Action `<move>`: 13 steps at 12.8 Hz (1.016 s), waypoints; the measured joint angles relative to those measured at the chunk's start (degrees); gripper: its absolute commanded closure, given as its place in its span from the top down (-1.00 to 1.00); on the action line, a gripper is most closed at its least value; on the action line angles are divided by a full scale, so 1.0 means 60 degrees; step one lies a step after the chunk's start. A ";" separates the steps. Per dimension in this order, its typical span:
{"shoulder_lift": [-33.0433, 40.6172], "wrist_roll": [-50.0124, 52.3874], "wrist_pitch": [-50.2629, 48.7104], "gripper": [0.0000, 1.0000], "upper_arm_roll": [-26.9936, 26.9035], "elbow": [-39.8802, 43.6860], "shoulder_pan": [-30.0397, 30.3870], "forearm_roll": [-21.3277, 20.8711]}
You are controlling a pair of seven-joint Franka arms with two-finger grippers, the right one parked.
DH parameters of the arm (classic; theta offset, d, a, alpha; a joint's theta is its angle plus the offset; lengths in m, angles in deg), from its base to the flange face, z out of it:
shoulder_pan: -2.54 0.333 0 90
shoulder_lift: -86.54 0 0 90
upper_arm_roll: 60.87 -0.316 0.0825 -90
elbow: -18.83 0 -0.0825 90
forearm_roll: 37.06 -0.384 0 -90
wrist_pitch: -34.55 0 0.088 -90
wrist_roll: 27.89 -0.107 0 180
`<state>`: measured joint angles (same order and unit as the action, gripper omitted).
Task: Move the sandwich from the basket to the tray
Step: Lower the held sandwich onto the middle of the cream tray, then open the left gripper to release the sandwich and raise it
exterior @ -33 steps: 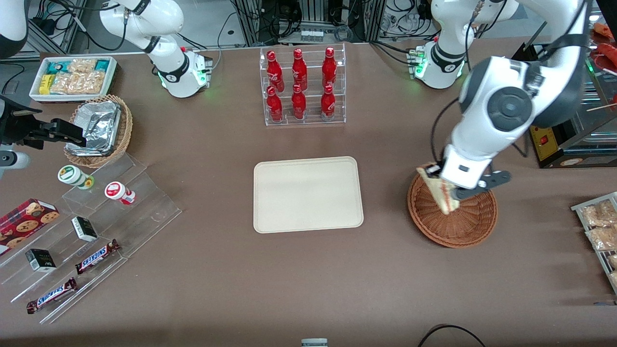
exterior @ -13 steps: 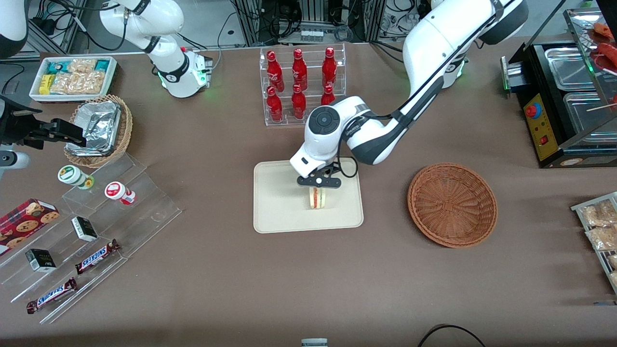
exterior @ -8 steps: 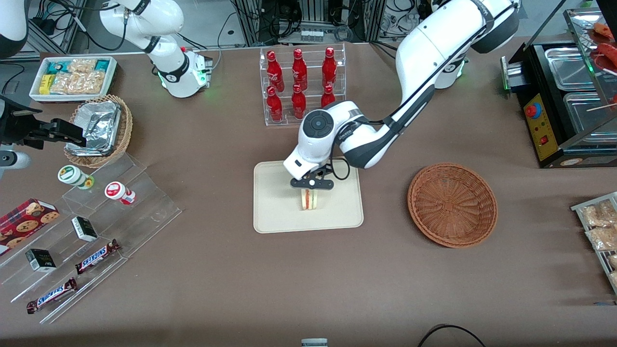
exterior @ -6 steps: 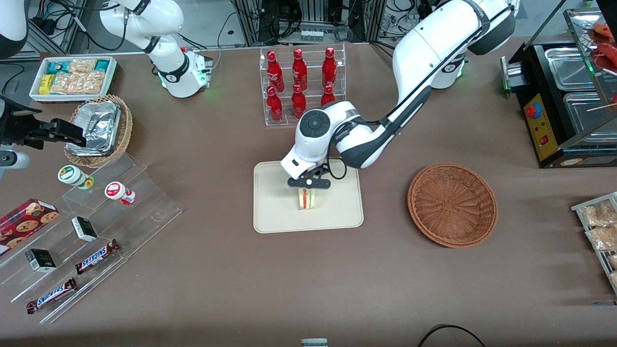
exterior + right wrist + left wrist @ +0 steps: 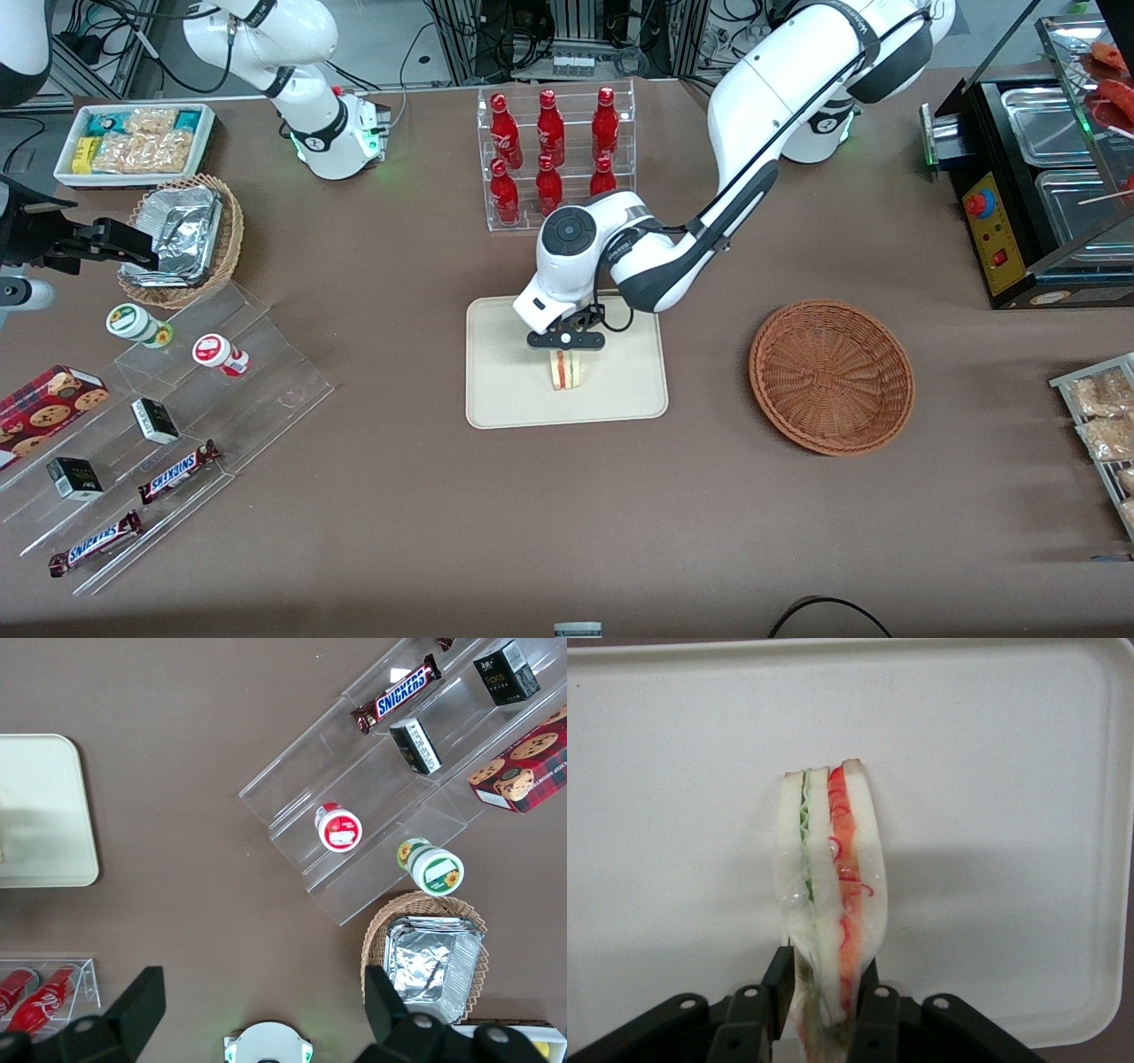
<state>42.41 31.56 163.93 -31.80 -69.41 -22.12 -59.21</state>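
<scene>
glossy clear film wraps the sandwich point(image 5: 829, 895) clamped in the matt black gripper point(image 5: 824, 992) above a smooth matt tray point(image 5: 505, 390); nearby, a rough woven wicker basket point(image 5: 831, 377).

Front overhead; wrist close above tray point(image 5: 673, 718)

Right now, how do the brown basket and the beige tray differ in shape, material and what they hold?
The basket is round and woven from reddish-brown wicker; the tray is a flat, smooth, beige rectangle with rounded corners. The basket holds nothing, while the sandwich stands on edge over the tray, pinched by the hand. Both are shallow and lie on the brown table, the basket toward the working arm's end.
</scene>
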 measured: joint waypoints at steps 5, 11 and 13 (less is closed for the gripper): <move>0.0092 0.0618 0.0007 1.00 -0.0060 0.0275 0.0020 0.0000; 0.1760 0.2387 -0.0977 1.00 -0.0111 0.0450 0.0587 0.0141; 0.2516 0.2582 -0.1976 1.00 -0.0119 0.0480 0.0937 0.0444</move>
<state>57.50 47.05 152.07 -32.52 -66.53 -16.49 -56.55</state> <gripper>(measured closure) 0.000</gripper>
